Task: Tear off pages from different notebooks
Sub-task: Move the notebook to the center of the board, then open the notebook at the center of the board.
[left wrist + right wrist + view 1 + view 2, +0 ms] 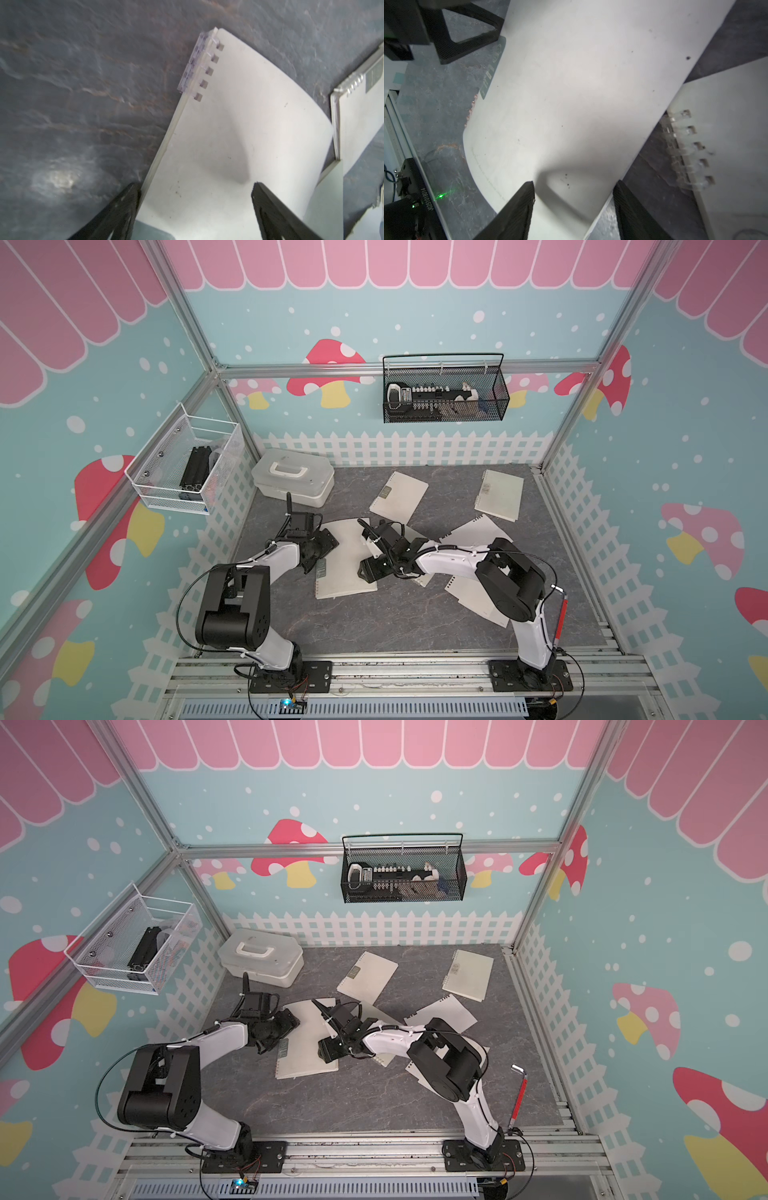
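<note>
Notebook [341, 572] sits left of bench [374, 626] centre; left hand [195, 187] at its 9 o'clock edge, right hand [573, 185] at 3 o'clock — both jaws apart, top page [239, 124] buckling between them. Risk: pinch catches several sheets, or unpinned notebook slides — ragged tear.

in both top views the right arm [449, 558] hides part of the loose pages [478, 531] at the middle right of the frame. the things in the black basket [496, 404] at the upper middle and the words on the grey label [386, 492] are too small to tell. in the wrist views the left gripper [195, 185] and right gripper [574, 184] are cut off at the edge.
</note>
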You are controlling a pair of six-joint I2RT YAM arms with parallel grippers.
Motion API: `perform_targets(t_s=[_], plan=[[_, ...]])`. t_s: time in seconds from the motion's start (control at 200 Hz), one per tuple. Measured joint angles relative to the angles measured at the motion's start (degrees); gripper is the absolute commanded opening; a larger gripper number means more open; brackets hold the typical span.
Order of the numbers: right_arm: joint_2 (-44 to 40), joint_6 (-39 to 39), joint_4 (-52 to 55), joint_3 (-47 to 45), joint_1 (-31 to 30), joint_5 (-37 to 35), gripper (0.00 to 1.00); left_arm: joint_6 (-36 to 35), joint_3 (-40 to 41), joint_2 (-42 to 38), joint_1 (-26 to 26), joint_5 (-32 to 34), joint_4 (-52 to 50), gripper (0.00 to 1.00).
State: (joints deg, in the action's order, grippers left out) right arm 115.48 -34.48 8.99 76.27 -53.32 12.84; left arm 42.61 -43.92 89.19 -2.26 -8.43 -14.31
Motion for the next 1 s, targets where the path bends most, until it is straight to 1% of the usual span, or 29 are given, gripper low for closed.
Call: perform_targets(t_s=[0.105,0.225,0.425,0.575,0.73,0.855,1.001], plan=[[-3.9,-0.1,-0.1,-2.9,-0.2,-0.4,0.63,0.7,2.6,-2.6,-1.1,-1.6,0.3,0.85],[-6.9,0.0,0.0,-4.0,-0.4,-1.0,0.62,1.2,5.1,-5.3,-1.2,-3.3,0.4,0.86],[-8.5,1.1,-0.8,-3.3,-0.8,-1.3,0.63,1.5,6.7,-9.4,-1.3,-5.9,-3.3,0.95],[-8.5,1.3,-1.7,-2.7,-1.1,0.8,0.63,1.0,7.5,-12.8,1.7,-8.2,-5.0,0.99],[-8.5,1.2,-4.0,-0.7,-1.5,4.0,0.63,0.5,8.5,-16.4,5.9,-9.7,-7.2,0.99],[-8.5,0.8,-7.0,0.8,-2.6,7.5,0.64,0.8,9.4,-22.7,8.7,-10.3,-9.0,0.99],[-6.5,0.7,-10.1,4.9,-4.6,11.1,0.65,3.4,9.7,-35.2,9.7,-10.3,-9.4,0.99]])
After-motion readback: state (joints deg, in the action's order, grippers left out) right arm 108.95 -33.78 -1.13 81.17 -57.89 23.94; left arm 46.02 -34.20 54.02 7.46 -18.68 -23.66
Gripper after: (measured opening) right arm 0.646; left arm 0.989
